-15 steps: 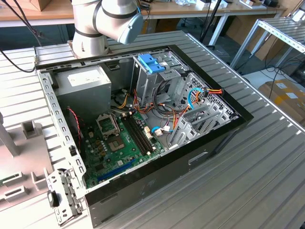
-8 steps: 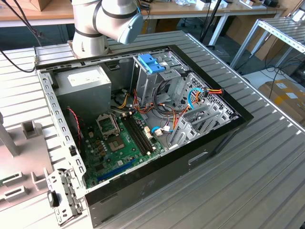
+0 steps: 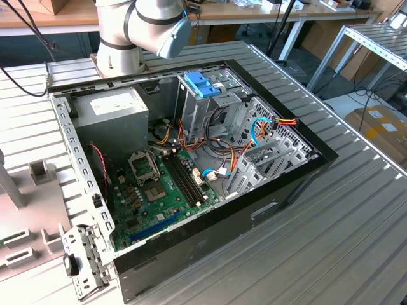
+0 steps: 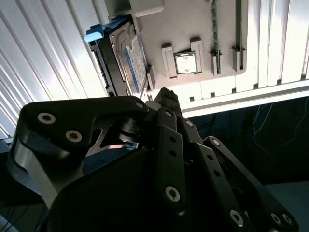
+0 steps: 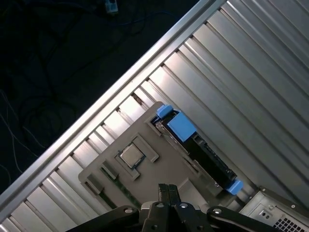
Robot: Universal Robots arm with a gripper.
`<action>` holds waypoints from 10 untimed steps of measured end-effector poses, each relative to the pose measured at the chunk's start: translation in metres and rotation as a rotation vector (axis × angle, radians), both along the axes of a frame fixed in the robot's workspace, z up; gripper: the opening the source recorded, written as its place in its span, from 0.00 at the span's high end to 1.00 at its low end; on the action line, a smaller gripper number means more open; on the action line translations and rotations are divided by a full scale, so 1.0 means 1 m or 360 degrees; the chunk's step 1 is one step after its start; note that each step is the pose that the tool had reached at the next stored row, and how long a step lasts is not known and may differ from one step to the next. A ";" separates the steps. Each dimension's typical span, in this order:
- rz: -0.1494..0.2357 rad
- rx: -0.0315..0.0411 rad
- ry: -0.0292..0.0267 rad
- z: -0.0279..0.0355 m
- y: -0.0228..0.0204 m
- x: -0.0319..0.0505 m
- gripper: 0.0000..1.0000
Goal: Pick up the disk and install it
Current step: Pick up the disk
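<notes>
I see my gripper (image 5: 168, 188) pinched closed on nothing, over the grey fixture plate (image 5: 166, 159), the disk (image 5: 205, 152) standing on edge along the plate's rim, open ribbed table (image 5: 251, 72) just beyond

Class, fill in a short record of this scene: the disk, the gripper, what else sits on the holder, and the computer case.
Disk: dark grey rectangular hard drive in light blue plastic carrier, standing on edge in the grey plastic holder plate
Gripper: black gripper, fingers shut, empty, apart from the drive
Also on holder: square silver processor chip
Case: open black computer case, on ribbed metal table
</notes>
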State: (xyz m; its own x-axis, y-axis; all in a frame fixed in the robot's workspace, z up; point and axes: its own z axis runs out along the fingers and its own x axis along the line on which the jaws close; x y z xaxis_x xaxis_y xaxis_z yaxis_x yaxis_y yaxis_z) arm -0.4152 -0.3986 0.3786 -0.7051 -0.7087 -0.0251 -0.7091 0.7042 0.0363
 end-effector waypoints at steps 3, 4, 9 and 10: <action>0.0028 0.0000 0.00001 0.0001 0.0000 0.0000 0.89; 0.0035 0.0000 0.00001 0.0000 0.0000 0.0000 0.89; 0.0078 0.0000 0.00000 0.0000 0.0000 0.0000 0.89; 0.0085 0.0000 0.00000 0.0000 0.0000 0.0000 0.89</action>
State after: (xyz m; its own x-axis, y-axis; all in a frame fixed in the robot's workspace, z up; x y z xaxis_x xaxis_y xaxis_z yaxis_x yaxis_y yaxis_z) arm -0.4152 -0.3986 0.3786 -0.6660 -0.7455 -0.0251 -0.7458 0.6651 0.0363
